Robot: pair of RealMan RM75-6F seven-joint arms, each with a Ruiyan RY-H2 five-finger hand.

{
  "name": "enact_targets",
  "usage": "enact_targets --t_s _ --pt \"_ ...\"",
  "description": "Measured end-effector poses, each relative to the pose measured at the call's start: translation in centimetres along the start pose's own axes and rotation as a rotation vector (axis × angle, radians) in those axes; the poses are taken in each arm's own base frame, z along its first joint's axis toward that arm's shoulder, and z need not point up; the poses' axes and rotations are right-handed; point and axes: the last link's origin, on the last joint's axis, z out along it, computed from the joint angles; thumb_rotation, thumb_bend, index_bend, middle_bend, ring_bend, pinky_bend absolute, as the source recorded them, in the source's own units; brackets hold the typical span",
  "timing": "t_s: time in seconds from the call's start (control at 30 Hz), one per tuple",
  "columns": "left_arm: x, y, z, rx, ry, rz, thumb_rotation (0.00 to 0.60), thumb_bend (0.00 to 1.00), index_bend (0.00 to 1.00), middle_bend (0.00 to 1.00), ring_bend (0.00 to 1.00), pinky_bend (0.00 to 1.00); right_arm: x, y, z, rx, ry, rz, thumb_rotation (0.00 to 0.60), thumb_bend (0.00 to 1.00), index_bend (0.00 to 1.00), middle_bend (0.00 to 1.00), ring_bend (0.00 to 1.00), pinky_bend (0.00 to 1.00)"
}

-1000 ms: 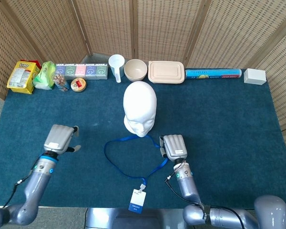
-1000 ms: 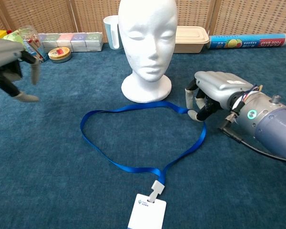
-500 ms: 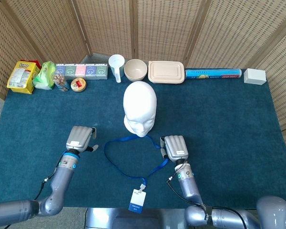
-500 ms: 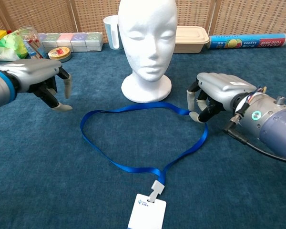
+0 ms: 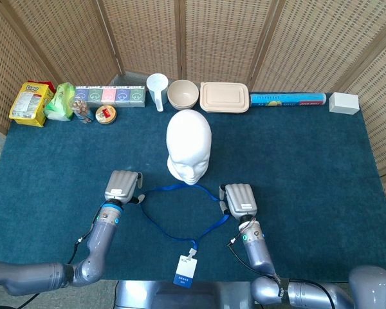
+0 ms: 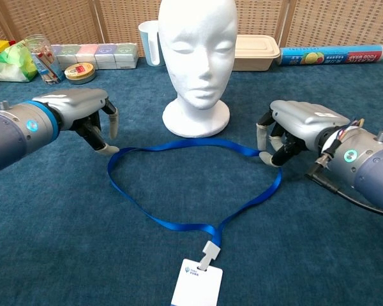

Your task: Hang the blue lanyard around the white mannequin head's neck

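Our right hand (image 6: 292, 127) pinches the blue lanyard (image 6: 179, 223) lying flat before the mannequin head (image 6: 197, 60); our left hand (image 6: 86, 111) sits beside its loop, grasp unclear.

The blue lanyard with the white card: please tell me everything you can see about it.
The blue lanyard is a thin flat ribbon lying in an open loop on the dark blue carpeted table, in front of the white mannequin head. A clip joins it to a white card nearest the robot. The right hand touches its right side; the left hand is at its left edge.
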Motion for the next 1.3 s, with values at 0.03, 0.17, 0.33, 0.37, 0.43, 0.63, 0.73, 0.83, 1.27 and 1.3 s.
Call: enact_targets --t_s 0.03,0.17,0.33,0.37,0.43,0.63,0.73,0.83,1.27,1.3 --pt "0.0 0.1 0.1 0.0 0.001 0.0 0.539 0.26 0.53 1.0 1.0 1.0 0.0 0.1 0.0 -0.001 -0.001 -0.001 0.595 0.48 0.6 0.81 1.0 1.0" --pt "-0.2 0.7 0.3 0.003 0.001 -0.007 0.537 0.26 0.53 1.0 1.0 1.0 0.0 0.1 -0.1 -0.002 -0.003 0.004 0.596 0.48 0.6 0.81 1.0 1.0" --pt "-0.4 1.2 0.7 0.009 0.0 -0.001 0.534 0.26 0.53 1.0 1.0 1.0 -0.1 0.3 -0.2 -0.006 -0.005 0.006 0.597 0.48 0.6 0.81 1.0 1.0" --pt "-0.5 1.3 0.8 0.01 -0.001 0.0 0.535 0.26 0.53 1.0 1.0 1.0 -0.1 0.3 -0.2 -0.006 -0.005 0.006 0.594 0.48 0.6 0.81 1.0 1.0" --pt "-0.6 1.4 0.9 0.011 -0.002 0.004 0.537 0.26 0.53 1.0 1.0 1.0 -0.1 0.3 -0.2 -0.007 -0.006 0.007 0.592 0.48 0.6 0.81 1.0 1.0" --pt "-1.1 1.6 1.3 0.02 -0.01 0.017 0.538 0.26 0.53 1.0 1.0 1.0 0.0 0.5 -0.2 -0.012 -0.008 0.011 0.598 0.48 0.6 0.81 1.0 1.0" --pt "-1.3 1.7 1.5 0.022 -0.015 0.016 0.544 0.26 0.54 1.0 1.0 1.0 -0.1 0.6 -0.2 -0.015 -0.01 0.013 0.596 0.48 0.6 0.81 1.0 1.0" --pt "-1.4 1.7 1.6 0.026 -0.015 0.02 0.547 0.28 0.56 1.0 1.0 1.0 -0.1 0.7 -0.2 -0.017 -0.014 0.013 0.597 0.48 0.6 0.81 1.0 1.0" --pt "-1.7 1.4 1.9 0.042 -0.02 0.031 0.55 0.33 0.61 1.0 1.0 1.0 -0.4 0.7 -0.1 -0.021 -0.025 0.019 0.592 0.48 0.6 0.81 1.0 1.0" --pt "-1.8 1.3 2.0 0.043 -0.022 0.031 0.55 0.33 0.61 1.0 1.0 1.0 -0.4 0.7 -0.1 -0.022 -0.026 0.02 0.593 0.48 0.6 0.81 1.0 1.0"
